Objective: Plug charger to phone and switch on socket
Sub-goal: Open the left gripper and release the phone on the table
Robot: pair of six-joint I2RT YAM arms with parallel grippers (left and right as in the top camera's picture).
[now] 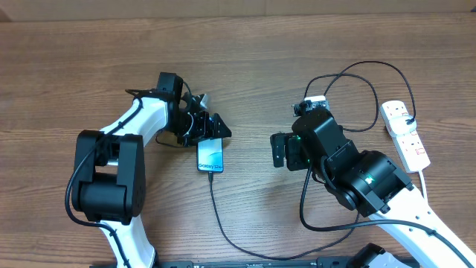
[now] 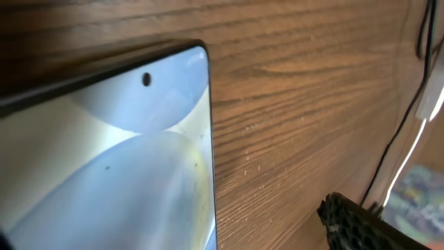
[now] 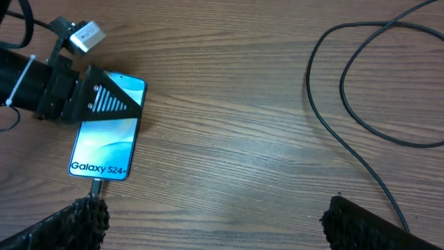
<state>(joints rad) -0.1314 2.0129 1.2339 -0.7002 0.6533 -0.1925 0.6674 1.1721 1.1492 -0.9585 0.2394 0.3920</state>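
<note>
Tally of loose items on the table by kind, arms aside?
Phone: 1
Charger: 1
Power strip: 1
Total: 3

Bare brown wooden tabletop (image 1: 249,160) between slim blue-screened phone (image 1: 210,158) and right gripper (image 1: 277,150): passable. Far end of phone blocked by left gripper (image 1: 216,132). Loops of thin black cable (image 3: 309,87) strewn beside white power strip (image 1: 405,134).
</note>
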